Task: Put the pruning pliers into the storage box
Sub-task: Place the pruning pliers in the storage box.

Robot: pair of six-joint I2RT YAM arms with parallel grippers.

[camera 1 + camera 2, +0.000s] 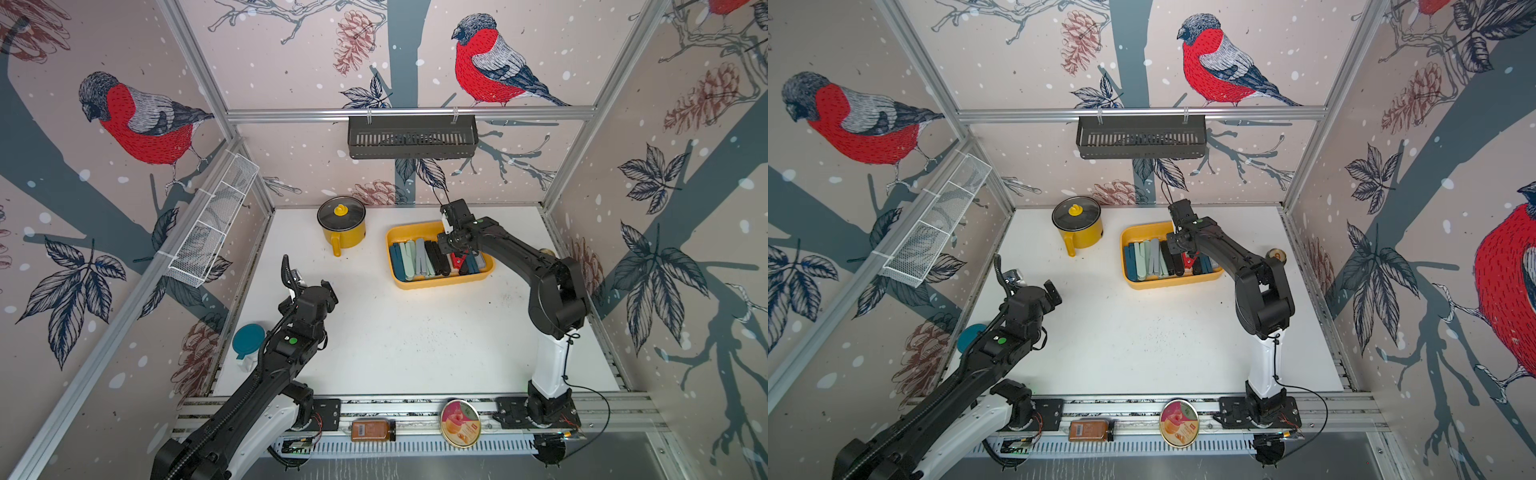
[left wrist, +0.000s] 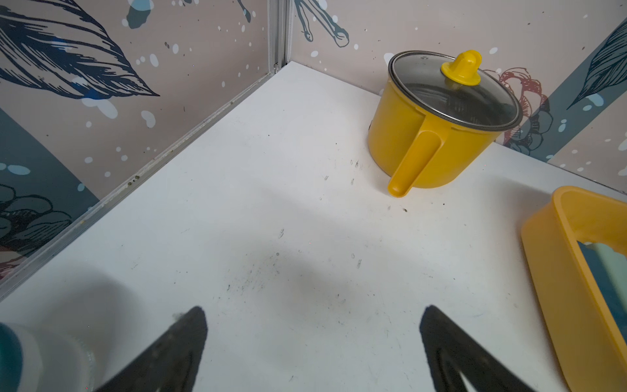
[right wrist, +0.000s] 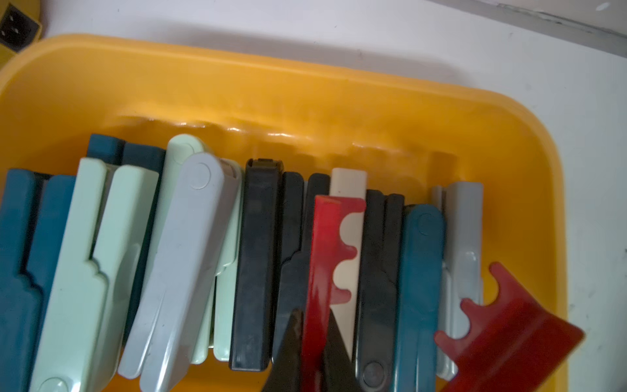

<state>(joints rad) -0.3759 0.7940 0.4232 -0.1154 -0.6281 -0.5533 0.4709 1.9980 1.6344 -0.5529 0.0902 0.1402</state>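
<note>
While the right gripper (image 3: pixel 315 315) stands closed on one bar of the red pruning pliers (image 3: pixel 327 251), its black fingertips (image 3: pixel 288 346) pinch that bar from both sides. The tool's other toothed bar splays out toward the lower right of the right wrist picture, above the yellow rim. The red tool sits over the row of pruning pliers (image 3: pixel 183 264) in teal, mint, grey, black and beige. These lie side by side inside the storage box (image 3: pixel 305 85); whether the red one rests on them I cannot tell. In both top views the storage box (image 1: pixel 440 283) lies right of centre, in the upper part of the white table (image 1: pixel 415 340), and the right arm reaches over its right end. The left gripper (image 2: pixel 314 308) hangs with its jaws spread wide and nothing between them, over bare table left of centre. A lidded yellow pot (image 1: pixel 341 227) stands near the box, to its left.
</note>
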